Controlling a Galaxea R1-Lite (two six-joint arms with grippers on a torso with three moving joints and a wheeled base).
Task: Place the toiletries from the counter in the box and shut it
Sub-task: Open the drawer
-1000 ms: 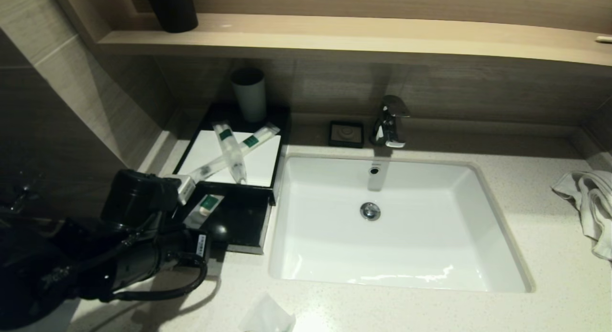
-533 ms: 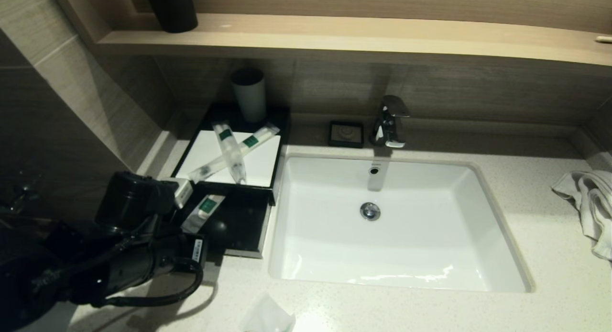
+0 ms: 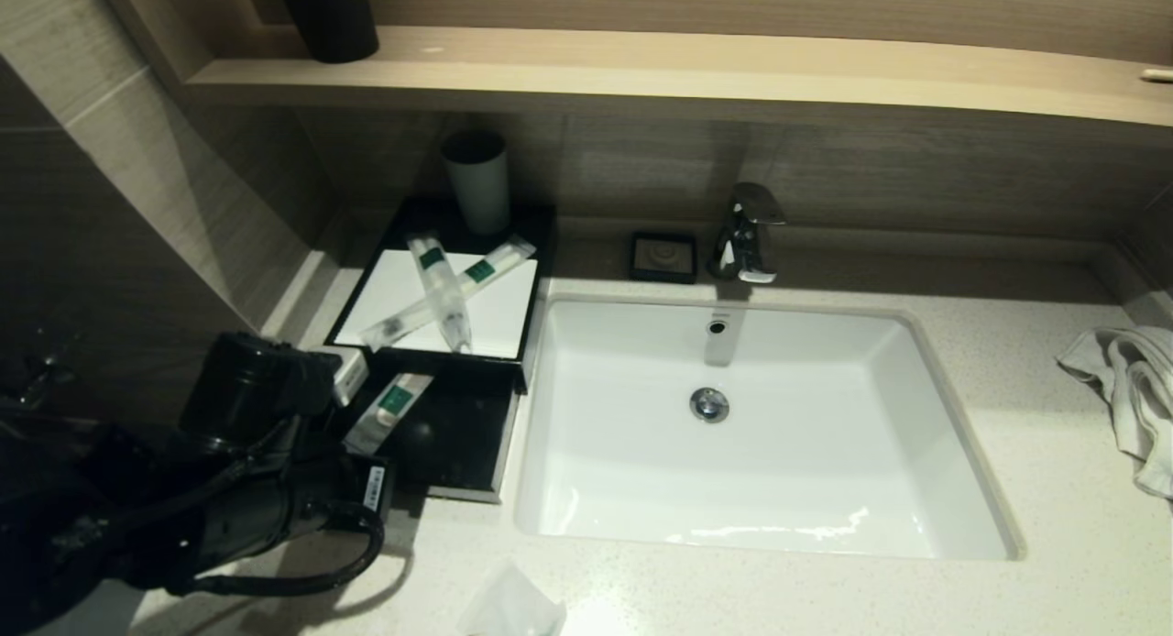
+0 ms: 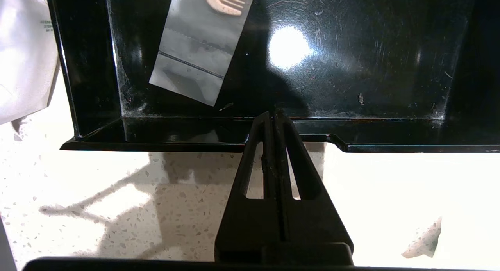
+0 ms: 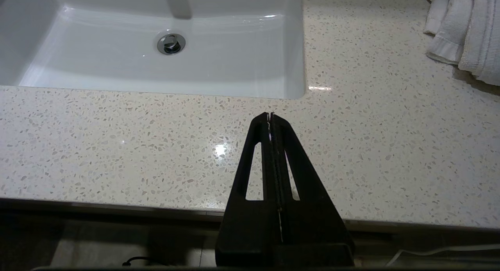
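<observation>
Resting our left gripper (image 4: 273, 116), fingers together, at the black box (image 4: 351, 87) rim, we see a comb sachet (image 4: 199, 48) inside; next we should keep pulling it open. Our right gripper (image 5: 270, 116), fingers together, hovers over the worktop (image 5: 156, 138).

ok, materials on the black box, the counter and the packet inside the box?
Black box: likely glossy hard plastic or acrylic; sharp light reflection, fine scratches. Counter: looks like polished speckled stone or quartz composite; chips in a pale base, glare spots. Packet: thin translucent plastic film with a seam line, comb showing through.
</observation>
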